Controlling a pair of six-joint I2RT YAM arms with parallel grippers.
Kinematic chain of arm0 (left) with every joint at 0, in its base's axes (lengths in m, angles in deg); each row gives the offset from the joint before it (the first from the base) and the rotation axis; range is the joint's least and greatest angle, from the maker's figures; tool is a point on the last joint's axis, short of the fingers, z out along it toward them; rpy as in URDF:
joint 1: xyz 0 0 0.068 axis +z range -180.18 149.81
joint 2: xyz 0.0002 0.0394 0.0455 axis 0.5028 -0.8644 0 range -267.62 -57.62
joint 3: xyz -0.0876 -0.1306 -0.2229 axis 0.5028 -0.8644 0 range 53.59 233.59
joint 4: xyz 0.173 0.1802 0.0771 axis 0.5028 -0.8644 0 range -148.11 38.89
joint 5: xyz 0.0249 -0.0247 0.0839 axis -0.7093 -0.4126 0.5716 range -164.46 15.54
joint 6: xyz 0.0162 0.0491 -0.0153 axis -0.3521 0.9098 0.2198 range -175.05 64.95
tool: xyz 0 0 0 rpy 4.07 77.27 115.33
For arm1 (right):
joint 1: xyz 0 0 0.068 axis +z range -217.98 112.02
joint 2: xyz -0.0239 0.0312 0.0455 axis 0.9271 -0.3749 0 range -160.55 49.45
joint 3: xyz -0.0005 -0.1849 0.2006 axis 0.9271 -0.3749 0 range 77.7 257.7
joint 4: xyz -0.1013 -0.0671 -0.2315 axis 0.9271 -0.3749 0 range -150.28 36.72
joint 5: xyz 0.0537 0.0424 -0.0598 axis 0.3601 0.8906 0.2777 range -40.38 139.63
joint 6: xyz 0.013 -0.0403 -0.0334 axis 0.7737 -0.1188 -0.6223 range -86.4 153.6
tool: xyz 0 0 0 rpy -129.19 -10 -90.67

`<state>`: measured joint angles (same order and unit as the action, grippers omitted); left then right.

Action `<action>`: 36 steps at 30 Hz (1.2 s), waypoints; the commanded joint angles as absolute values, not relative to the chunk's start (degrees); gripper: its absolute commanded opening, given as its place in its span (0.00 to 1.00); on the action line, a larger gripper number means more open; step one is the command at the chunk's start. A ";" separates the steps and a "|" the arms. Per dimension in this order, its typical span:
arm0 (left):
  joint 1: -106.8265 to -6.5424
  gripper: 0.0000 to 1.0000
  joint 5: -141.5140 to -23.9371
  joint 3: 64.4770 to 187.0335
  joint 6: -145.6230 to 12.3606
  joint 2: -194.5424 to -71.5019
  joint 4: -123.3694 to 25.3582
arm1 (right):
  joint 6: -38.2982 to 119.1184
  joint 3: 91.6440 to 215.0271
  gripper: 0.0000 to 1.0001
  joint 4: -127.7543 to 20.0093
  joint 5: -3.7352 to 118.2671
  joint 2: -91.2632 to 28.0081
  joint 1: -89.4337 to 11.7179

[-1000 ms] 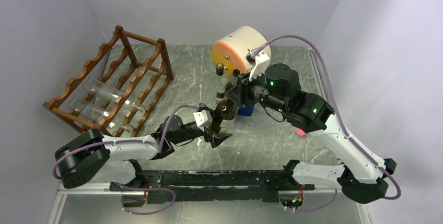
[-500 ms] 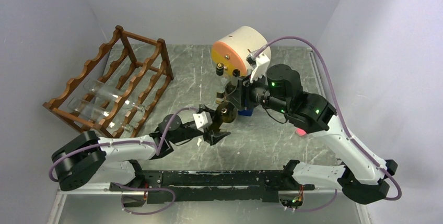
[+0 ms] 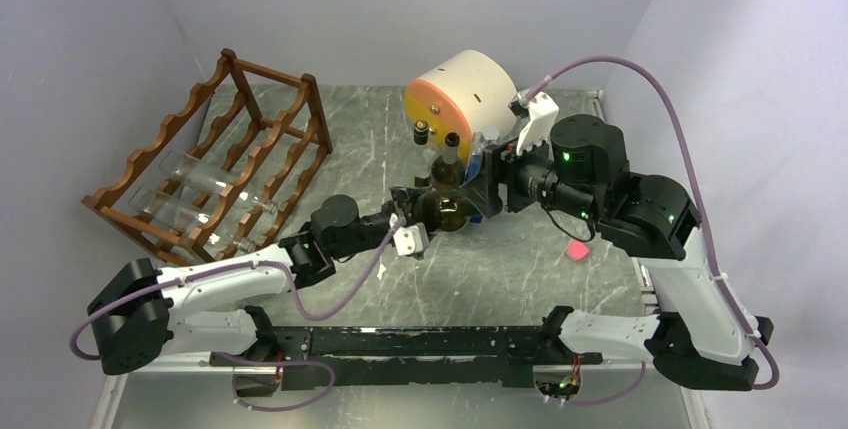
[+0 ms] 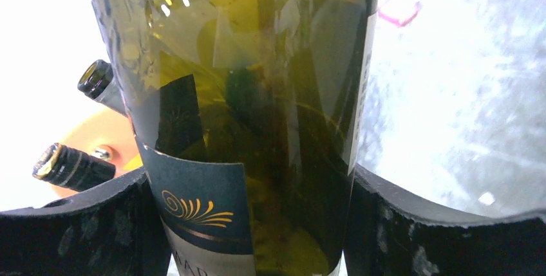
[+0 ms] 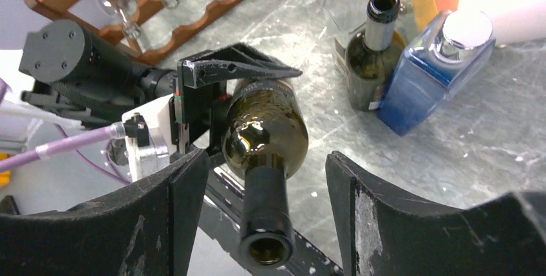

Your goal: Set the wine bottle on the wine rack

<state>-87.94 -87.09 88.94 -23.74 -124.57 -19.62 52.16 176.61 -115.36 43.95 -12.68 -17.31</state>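
Note:
The wine bottle [image 3: 446, 212] is dark olive-green with a navy and white label [image 4: 193, 205]. It lies roughly level above the table's middle. My left gripper [image 3: 428, 215] is shut on the bottle's body, with a black finger [image 4: 77, 224] pressed on each side. My right gripper [image 5: 267, 157] is open. The bottle's open neck [image 5: 266, 215] points between its fingers [image 5: 380, 218] with a gap on both sides. The reddish-brown wine rack [image 3: 215, 164] stands at the far left, away from both grippers.
Clear glass bottles [image 3: 195, 189] lie in the rack. Behind the held bottle stand a dark upright bottle [image 5: 373, 57], a blue flask [image 5: 434, 70] and a clear bottle [image 5: 351, 6]. Beyond them is a cream and orange drum [image 3: 460, 99]. A pink scrap [image 3: 577, 249] lies at the right.
My left gripper closed on the bottle's body and took it over. My right gripper opened off the neck and drew back to the right.

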 commanded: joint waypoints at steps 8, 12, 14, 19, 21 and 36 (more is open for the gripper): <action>-88.19 0.07 -82.50 97.57 8.10 -124.77 -24.14 | 48.67 175.36 0.73 -127.32 46.68 -13.22 -17.44; -88.19 0.07 -81.23 100.05 14.43 -124.06 -28.62 | 48.18 171.73 0.73 -127.80 46.50 -12.05 -17.36; -88.19 0.07 -81.45 101.18 16.93 -123.69 -29.65 | 47.78 170.04 0.73 -127.50 47.63 -11.67 -17.41; -88.19 0.07 -83.97 105.77 23.05 -124.26 -35.42 | 46.84 167.79 0.71 -127.54 51.83 -12.05 -17.40; -88.19 0.07 -84.36 106.94 24.71 -124.49 -37.10 | 46.56 167.28 0.69 -127.58 52.97 -11.93 -17.42; -88.19 0.07 -81.27 108.54 31.21 -125.82 -36.22 | 46.60 163.83 0.27 -126.92 57.94 -12.21 -17.42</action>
